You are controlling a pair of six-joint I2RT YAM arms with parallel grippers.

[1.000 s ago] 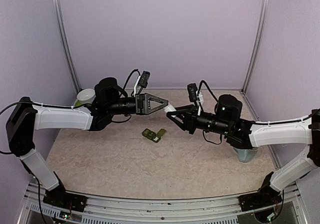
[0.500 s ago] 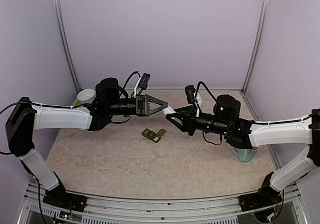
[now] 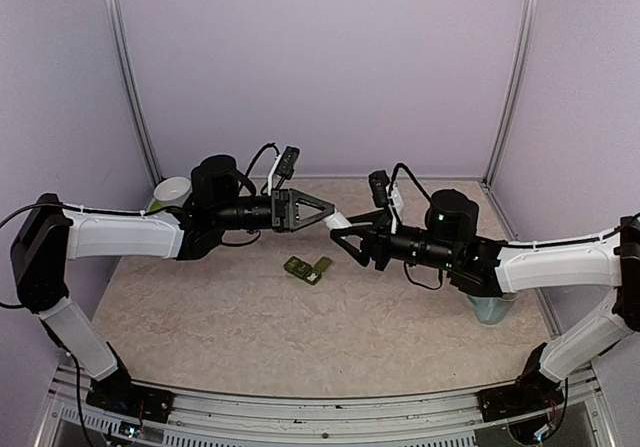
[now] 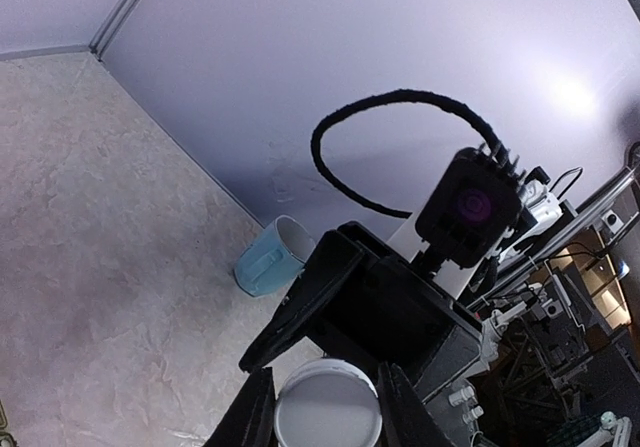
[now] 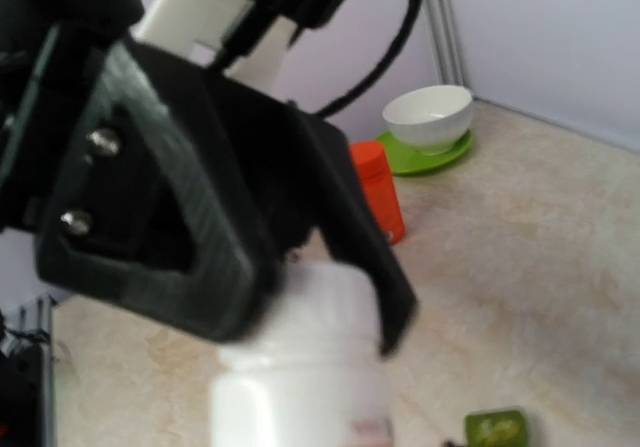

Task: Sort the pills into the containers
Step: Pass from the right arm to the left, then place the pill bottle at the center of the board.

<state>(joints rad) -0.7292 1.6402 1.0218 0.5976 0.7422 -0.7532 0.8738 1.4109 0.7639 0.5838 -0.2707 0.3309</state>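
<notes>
The containers [image 3: 307, 268], a small dark green strip, lie on the table below the two arms; one end of them shows at the bottom right of the right wrist view [image 5: 495, 429]. White pills show in an open compartment. A white bottle [image 3: 340, 216] hangs in mid-air between both grippers. My left gripper [image 3: 333, 217] is shut on it: its fingers flank the round white end [image 4: 328, 412], and its black fingers clasp the bottle's upper part [image 5: 300, 387]. My right gripper [image 3: 346, 237] meets the bottle from the right. Its own fingers are out of the right wrist view, so their stance is unclear.
A pale blue mug [image 3: 492, 309] stands at the right, under the right arm, and shows in the left wrist view [image 4: 268, 257]. A white bowl [image 5: 428, 117] on a green plate [image 3: 160, 205] sits at the back left. An orange bottle [image 5: 377, 189] stands beside it.
The right gripper has edged left and slightly down, closer against the left gripper. The left arm has barely moved. The containers lie as before.
</notes>
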